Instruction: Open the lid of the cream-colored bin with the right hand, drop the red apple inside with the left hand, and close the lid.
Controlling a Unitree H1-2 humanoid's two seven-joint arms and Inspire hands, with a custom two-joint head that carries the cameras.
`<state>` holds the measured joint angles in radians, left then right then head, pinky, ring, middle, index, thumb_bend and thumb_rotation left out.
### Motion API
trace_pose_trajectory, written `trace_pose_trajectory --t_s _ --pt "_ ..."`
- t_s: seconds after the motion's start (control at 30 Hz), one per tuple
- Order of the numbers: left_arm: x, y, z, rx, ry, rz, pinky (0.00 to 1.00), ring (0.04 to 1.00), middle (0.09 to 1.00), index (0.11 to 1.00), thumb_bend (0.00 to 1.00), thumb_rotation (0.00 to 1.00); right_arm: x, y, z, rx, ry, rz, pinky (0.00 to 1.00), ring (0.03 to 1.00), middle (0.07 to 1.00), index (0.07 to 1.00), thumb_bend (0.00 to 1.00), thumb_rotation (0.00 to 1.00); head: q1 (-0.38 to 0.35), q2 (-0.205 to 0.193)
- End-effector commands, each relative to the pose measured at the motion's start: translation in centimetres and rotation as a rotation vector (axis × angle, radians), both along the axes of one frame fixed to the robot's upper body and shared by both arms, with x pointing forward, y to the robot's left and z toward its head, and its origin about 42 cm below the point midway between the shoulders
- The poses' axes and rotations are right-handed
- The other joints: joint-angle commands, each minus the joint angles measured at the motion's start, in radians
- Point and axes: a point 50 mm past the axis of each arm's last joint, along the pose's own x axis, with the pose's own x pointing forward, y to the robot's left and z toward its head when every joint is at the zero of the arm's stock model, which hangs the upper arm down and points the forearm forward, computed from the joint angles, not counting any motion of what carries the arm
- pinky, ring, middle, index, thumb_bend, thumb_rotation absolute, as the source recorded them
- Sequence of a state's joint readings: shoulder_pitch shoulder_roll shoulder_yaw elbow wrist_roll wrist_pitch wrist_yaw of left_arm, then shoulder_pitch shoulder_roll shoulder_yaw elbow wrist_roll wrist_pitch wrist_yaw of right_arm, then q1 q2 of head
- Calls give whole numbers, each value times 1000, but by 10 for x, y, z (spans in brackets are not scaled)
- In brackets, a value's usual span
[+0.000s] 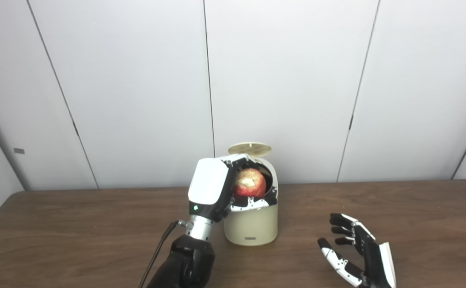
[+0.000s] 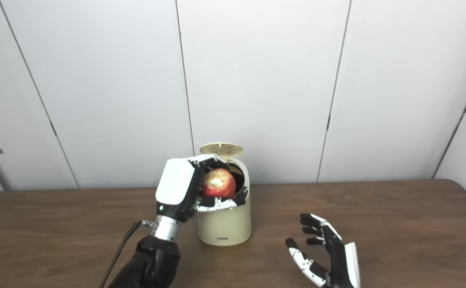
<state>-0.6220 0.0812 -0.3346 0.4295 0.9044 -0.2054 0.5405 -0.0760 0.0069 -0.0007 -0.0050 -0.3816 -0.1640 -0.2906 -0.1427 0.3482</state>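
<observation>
While the left robot hand (image 1: 225, 186) grips the red apple (image 1: 249, 183) over the mouth of the cream-colored bin (image 1: 251, 226), its white back plate and curled fingers cover the near-left part of the rim, so the inside of the bin cannot be made out beyond a dark gap behind the fruit. Fingers wrap the apple from above and below, and the fruit sits level with the opening, partly past the rim. The lid (image 1: 249, 149) stands raised at the back of the bin, seen nearly edge-on, its hinge hidden. A black cable runs from the left wrist down out of the bottom edge. The right robot hand (image 2: 329, 252) rests low over the brown counter (image 1: 417, 216) well to the right of the bin, empty, fingers spread apart and palm turned inward; its wrist is cut off at the bottom edge. Bare counter lies between that hand and the bin, and more stretches to the rounded right corner. Behind the counter rise white wall panels (image 1: 281, 80).
</observation>
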Motion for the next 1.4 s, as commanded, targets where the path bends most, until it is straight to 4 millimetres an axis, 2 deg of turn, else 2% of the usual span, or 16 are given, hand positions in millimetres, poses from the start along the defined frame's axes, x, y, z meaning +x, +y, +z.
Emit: trace_pose_trajectory --t_s 0.0,0.4,0.63,0.87,0.93,1.03,1.07,1.1,1.13,1.17,1.23,1.37 --pt "12 1 18 16 -52 1 332 409 489 510 473 0 -7 9 -13 0 18 4 579 681 713 708 252 233 -6 -1" --pt "23 4 19 9 -47 15 343 420 495 504 475 0 -7 17 -16 43 0 14 599 687 712 702 253 298 -34 -4" --pt "32 8 23 22 -46 27 339 412 483 507 474 0 -6 19 -17 42 -12 28 600 684 709 695 230 223 -42 -4" --pt "38 13 21 -5 -13 29 316 404 467 529 471 0 -5 22 -16 13 -2 26 595 681 703 692 229 274 -55 -7" --pt "38 15 20 -19 24 21 302 416 487 541 470 0 -4 22 -16 13 4 27 601 687 705 694 235 296 -56 -11" --pt "35 17 17 -22 40 8 329 411 497 547 491 0 -4 22 -16 13 6 27 599 687 705 693 232 307 -55 -15" --pt "34 18 16 -20 30 7 344 427 473 536 508 0 -4 22 -16 10 4 26 601 688 706 694 231 299 -54 -16" --pt "34 18 15 -20 24 7 355 435 480 566 530 0 -4 22 -16 10 4 25 602 690 706 693 230 294 -53 -16" --pt "34 19 14 -21 22 7 371 450 523 595 759 53 -4 23 -16 10 3 25 602 689 706 693 230 291 -53 -16" --pt "34 19 13 -23 24 6 381 461 546 610 841 78 -4 23 -16 11 2 26 599 687 704 692 231 292 -53 -16" --pt "33 20 13 -29 29 3 399 485 589 639 913 110 -4 23 -15 7 -2 28 593 684 703 690 228 299 -52 -13" --pt "32 19 13 -28 23 -13 412 510 644 669 960 172 -5 24 -15 -1 1 26 589 682 701 689 228 277 -44 -8"
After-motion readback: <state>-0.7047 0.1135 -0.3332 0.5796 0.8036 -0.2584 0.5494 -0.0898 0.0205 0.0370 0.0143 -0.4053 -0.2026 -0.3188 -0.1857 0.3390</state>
